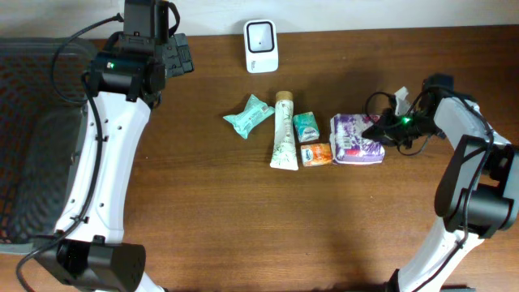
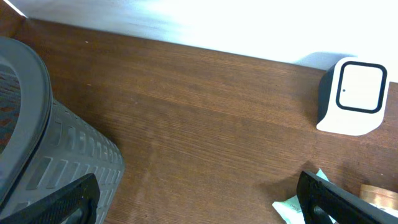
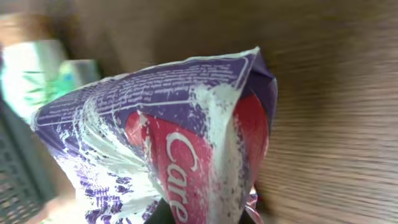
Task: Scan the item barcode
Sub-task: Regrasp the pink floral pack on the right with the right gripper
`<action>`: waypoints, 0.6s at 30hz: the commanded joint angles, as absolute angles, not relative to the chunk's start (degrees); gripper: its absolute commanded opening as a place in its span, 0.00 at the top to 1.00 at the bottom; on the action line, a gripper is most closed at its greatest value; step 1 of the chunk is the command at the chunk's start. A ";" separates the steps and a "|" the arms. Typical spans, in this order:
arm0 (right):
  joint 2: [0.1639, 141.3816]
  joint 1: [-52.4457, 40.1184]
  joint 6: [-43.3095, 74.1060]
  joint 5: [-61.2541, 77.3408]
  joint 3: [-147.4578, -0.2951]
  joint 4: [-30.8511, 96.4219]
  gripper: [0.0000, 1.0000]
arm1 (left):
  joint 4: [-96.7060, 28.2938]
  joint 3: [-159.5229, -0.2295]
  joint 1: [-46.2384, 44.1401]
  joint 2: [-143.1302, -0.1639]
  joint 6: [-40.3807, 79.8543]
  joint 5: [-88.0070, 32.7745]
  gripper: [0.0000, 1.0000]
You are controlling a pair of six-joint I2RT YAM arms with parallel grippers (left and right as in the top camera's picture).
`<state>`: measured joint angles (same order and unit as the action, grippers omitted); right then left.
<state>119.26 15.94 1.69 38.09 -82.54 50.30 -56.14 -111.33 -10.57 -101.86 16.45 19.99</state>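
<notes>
1. The purple "Care" packet (image 1: 357,139) is held up off the table at the right end of the row of items, its long axis seemingly running left to right.
2. Its right edge is pinched by the closed right gripper (image 1: 388,126).
3. The left gripper (image 2: 196,208) is held wide open and empty, near the grey mesh basket.

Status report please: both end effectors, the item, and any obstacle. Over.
Left end effector open near grey mesh basket. Right end effector shut on purple-and-white plastic packet. White box-shaped scanner not yet reached; small green sachet close beside packet.
</notes>
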 commanded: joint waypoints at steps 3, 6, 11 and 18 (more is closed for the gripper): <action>111.87 12.82 1.56 50.39 -94.35 55.77 0.96 | -56.05 -111.57 -10.33 -101.86 15.77 20.36 0.01; 105.95 6.37 5.10 44.77 -97.30 53.78 0.96 | -56.05 -111.57 -10.33 -101.86 15.77 20.38 0.01; 96.53 -7.49 18.50 25.54 -97.69 38.87 0.96 | -56.05 -111.57 -10.33 -101.86 15.77 20.36 0.01; 96.71 -9.28 19.20 23.73 -97.67 43.72 0.96 | -56.05 -111.57 -10.33 -101.86 15.77 20.38 0.01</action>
<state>97.06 -9.41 18.41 24.58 -96.66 42.19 -56.16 -111.33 -10.57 -101.86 16.45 19.99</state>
